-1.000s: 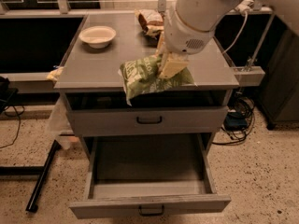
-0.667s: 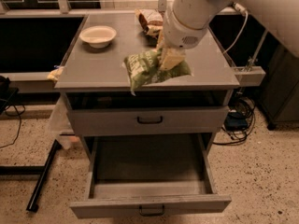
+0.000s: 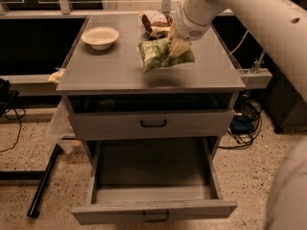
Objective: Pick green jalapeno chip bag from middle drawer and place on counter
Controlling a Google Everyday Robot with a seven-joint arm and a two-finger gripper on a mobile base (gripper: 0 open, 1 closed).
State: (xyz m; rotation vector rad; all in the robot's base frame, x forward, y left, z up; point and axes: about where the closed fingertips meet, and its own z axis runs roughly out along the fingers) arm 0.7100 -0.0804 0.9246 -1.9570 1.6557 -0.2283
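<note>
Holding: our gripper point(image 3: 178, 47) pinches the green chip bag point(image 3: 156, 55) just over the counter point(image 3: 115, 67).
Drawer point(image 3: 153, 209): open, no bag inside.
Left: we set it down, release.

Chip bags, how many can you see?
2. The green jalapeno chip bag hangs in the gripper over the counter; the brown-and-cream chip bag lies farther back. More could hide in the shut drawer.

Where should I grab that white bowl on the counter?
Probably its near rim, from above: the bowl sits upright, open side up, on the counter. The pincer hangs right of it, shut on the green jalapeno chip bag.
</note>
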